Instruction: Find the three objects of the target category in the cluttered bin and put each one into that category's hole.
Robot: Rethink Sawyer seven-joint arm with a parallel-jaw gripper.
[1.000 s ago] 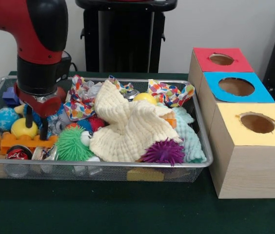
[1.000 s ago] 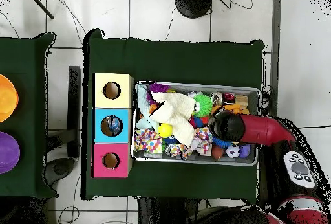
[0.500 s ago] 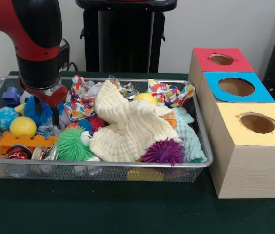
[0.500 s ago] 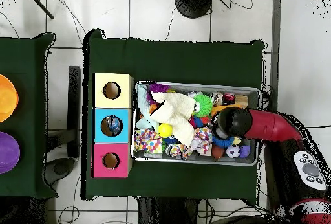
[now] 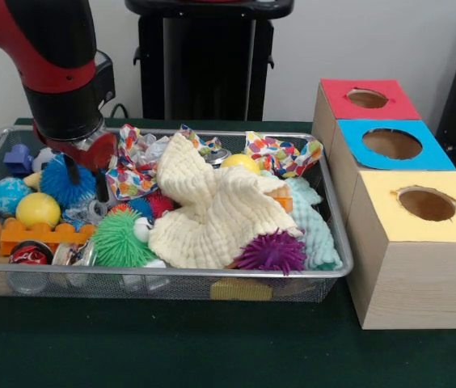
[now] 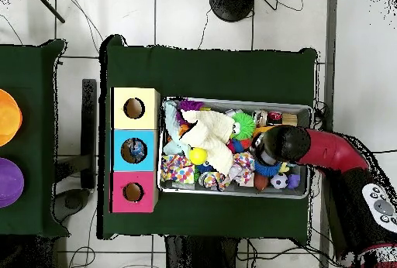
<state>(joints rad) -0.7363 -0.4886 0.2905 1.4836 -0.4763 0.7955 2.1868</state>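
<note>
Gripper (image 5: 84, 179) over the bin's (image 5: 335, 242) left clutter, jaws apart, apparently empty. Risk: snagging the blue spiky ball (image 5: 65, 183), not a bottle, since clutter hides them.

Wide silver wire-mesh tray (image 5: 337, 242): holds a cream waffle-weave cloth (image 5: 216, 214) at its middle; a green spiky rubber ball (image 5: 116, 239) to the cloth's left, a purple spiky ball (image 5: 272, 252) at its front right. Pale wooden blue-topped box (image 5: 391, 144): right of the tray, between red-topped box (image 5: 365, 99) behind and yellow-topped box (image 5: 422, 206) in front.
</note>
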